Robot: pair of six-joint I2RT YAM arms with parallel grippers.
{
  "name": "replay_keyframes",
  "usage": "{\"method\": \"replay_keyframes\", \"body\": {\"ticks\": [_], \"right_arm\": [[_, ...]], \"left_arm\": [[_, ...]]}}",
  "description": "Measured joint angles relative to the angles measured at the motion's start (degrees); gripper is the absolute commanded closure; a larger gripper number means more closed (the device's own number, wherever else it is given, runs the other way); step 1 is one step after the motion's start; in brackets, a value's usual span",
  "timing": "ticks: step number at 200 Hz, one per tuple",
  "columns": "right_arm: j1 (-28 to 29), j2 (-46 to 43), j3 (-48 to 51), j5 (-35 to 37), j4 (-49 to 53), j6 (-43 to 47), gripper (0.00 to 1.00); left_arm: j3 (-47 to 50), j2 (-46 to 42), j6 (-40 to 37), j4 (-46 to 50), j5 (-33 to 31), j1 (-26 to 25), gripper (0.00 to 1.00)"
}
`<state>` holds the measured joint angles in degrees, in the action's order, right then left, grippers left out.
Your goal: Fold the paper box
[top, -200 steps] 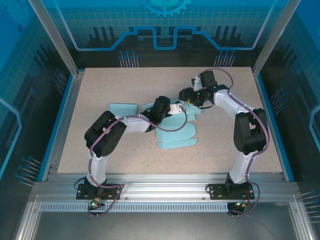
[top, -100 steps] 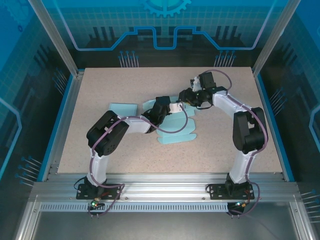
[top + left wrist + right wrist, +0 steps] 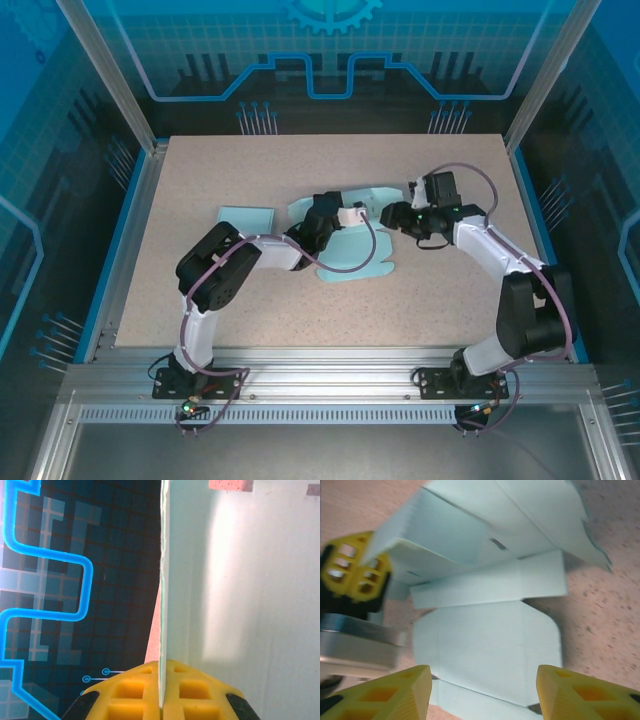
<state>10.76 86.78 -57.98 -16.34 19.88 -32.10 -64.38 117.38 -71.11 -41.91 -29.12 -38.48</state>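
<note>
light, floppy paper box (image 3: 350, 245) lies mid table (image 3: 200, 170); left gripper (image 3: 161, 700) pinches a thin panel edge, right gripper (image 3: 482, 687) hangs open just beside it; probably best gripped near panel edges

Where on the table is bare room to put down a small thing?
Free: the far strip of the table behind the paper box, and the near strip in front of it. Crowded: the middle, around the left end effector and right end effector.
</note>
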Motion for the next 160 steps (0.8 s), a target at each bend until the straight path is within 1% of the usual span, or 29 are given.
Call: {"method": "replay_keyframes", "body": {"ticks": [24,39,67,125,141,160], "right_arm": [[-0.31,1.51,2.29,1.64,-0.50,0.20,0.40],[-0.37,3.26,2.75,2.89,-1.75,0.20,0.40],[-0.50,7.02,2.89,2.93,-5.53,0.15,0.40],[-0.72,15.21,2.69,2.14,-13.42,-0.94,0.48],[-0.72,17.00,2.34,1.22,-15.34,-1.38,0.52],[-0.70,18.14,1.81,-0.26,-17.81,-1.88,0.54]], "left_arm": [[0.92,0.00,0.00,-0.52,0.02,0.00,1.00],[1.27,0.00,0.00,-0.70,0.04,0.00,1.00],[1.57,0.00,0.00,-0.87,0.11,0.00,1.00],[1.57,0.00,0.02,-0.87,0.22,0.00,1.00],[1.57,0.00,0.02,-0.87,0.22,0.00,1.00],[1.57,0.00,0.02,-0.85,0.22,0.00,1.00]]}}
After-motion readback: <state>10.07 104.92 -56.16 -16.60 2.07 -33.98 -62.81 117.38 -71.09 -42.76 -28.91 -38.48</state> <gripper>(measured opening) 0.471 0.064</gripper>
